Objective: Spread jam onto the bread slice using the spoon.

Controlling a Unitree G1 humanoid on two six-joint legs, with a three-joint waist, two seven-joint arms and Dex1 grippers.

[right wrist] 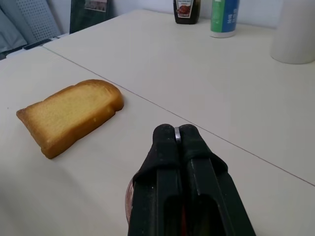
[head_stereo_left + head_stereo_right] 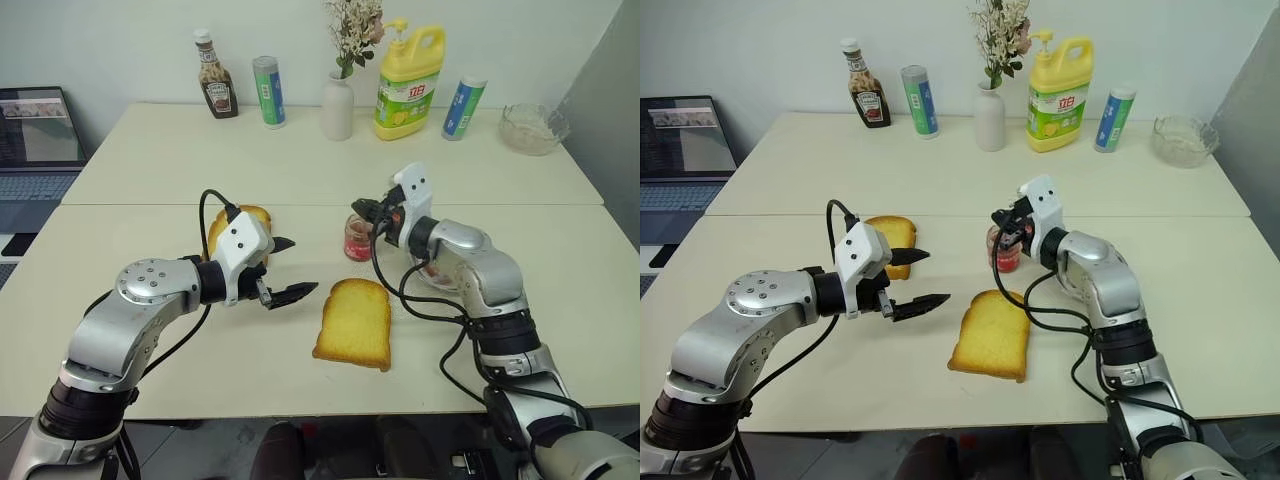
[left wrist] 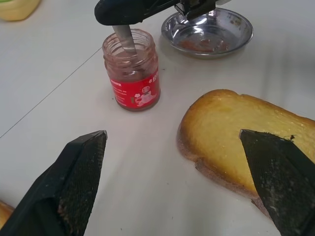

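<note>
right gripper: we see it clenched on the spoon handle, held over the jar so the bowl end dips in, likely to load jam
spoon axis: we read it as steep, tilted a little, bowl end down into the jar mouth
jam: centre of frame, just above the bread slice, apart from it
bread slice: lower centre, flat, rounded top toward upper frame, long axis near vertical in picture
left gripper: released, fingers wide, empty, hovering left of the bread, we guess parked clear
steel dish: beside the jar, red smears inside
</note>
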